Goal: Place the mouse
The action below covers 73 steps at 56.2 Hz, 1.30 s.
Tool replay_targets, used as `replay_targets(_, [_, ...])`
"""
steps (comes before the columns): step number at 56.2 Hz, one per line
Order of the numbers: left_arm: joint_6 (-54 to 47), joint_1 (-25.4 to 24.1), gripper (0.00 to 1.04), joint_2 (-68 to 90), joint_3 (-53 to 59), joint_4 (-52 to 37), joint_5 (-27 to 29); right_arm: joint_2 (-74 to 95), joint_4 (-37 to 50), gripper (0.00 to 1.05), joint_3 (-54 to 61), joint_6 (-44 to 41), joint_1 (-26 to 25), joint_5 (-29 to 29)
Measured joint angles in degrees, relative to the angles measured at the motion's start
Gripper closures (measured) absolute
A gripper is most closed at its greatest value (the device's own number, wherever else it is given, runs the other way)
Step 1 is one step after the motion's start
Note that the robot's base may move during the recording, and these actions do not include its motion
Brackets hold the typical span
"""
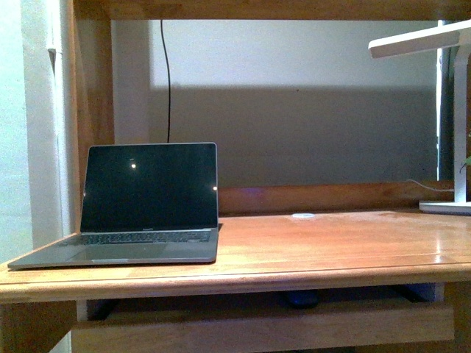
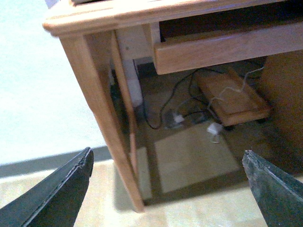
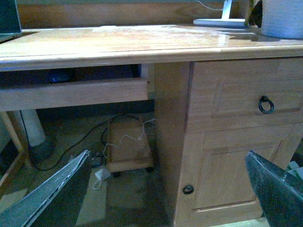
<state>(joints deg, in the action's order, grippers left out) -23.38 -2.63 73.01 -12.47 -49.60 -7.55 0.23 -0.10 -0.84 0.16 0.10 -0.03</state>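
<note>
A small dark rounded object, seemingly the mouse (image 1: 302, 298), lies in the pull-out tray (image 1: 257, 327) under the wooden desktop (image 1: 331, 243). It also shows as a dark bluish lump in the right wrist view (image 3: 59, 75), mostly hidden by the tray front. My left gripper (image 2: 166, 156) is open and empty, low beside the desk's left leg (image 2: 102, 118). My right gripper (image 3: 168, 156) is open and empty, low in front of the desk, below the tray. Neither arm shows in the front view.
An open laptop (image 1: 140, 206) with a dark screen stands on the desk's left. A white lamp (image 1: 449, 110) stands at the right. A drawer (image 3: 246, 87) and cupboard door (image 3: 232, 170) fill the desk's right side. Cables and a wheeled board (image 3: 128, 146) lie on the floor.
</note>
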Motion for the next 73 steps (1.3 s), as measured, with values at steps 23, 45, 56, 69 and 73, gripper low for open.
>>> replay_targets(23, [-48.5, 0.9, 0.08, 42.2, -22.2, -23.8, -8.9, 0.0, 0.0, 0.07, 0.0, 0.0, 0.0, 0.0])
replay_targets(45, [-62.8, 2.4, 0.08, 53.1, -40.2, -16.4, -13.6, 0.0, 0.0, 0.07, 0.0, 0.0, 0.0, 0.0])
replay_targets(56, [-65.4, 3.9, 0.08, 58.2, -49.6, -12.0, -13.7, 0.0, 0.0, 0.07, 0.0, 0.0, 0.0, 0.0])
replay_targets(69, [-67.4, 6.0, 0.08, 61.4, -55.9, -7.1, -13.6, 0.0, 0.0, 0.07, 0.0, 0.0, 0.0, 0.0])
replay_targets(73, [-66.8, 6.8, 0.08, 60.0, -55.8, -2.5, -11.7, 0.0, 0.0, 0.07, 0.0, 0.0, 0.0, 0.0])
